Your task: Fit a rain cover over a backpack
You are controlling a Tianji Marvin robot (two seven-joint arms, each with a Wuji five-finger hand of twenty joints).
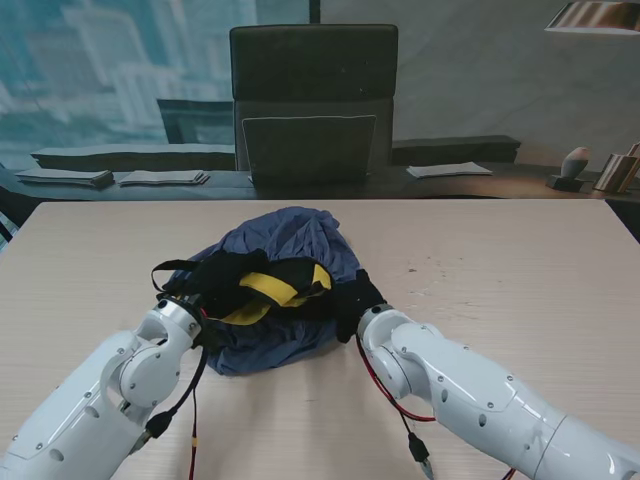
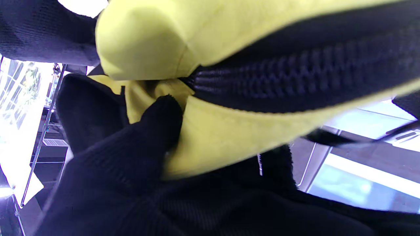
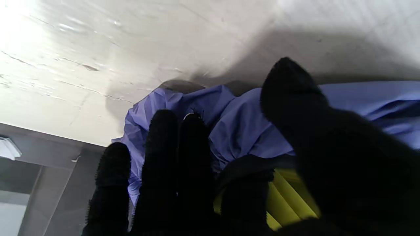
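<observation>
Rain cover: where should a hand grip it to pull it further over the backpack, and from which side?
Probably the rain cover's bunched hem nearest me, taken from my side. The blue fabric already wraps the far end, while the backpack's yellow-and-black strap face lies bare; the gathered edge offers folds to pinch.

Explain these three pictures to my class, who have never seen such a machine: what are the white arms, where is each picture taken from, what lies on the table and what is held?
The white arms belong to a two-armed robot with black-gloved, five-fingered hands. The wide picture comes from a camera above its shoulders. On the table lies a yellow and black backpack nested in a crumpled blue rain cover. The other two pictures come from cameras on the wrists, looking along the fingers. The left hand presses into the backpack's yellow fabric beside a black zipper. The right hand rests on the cover's edge; whether it grips is unclear.
</observation>
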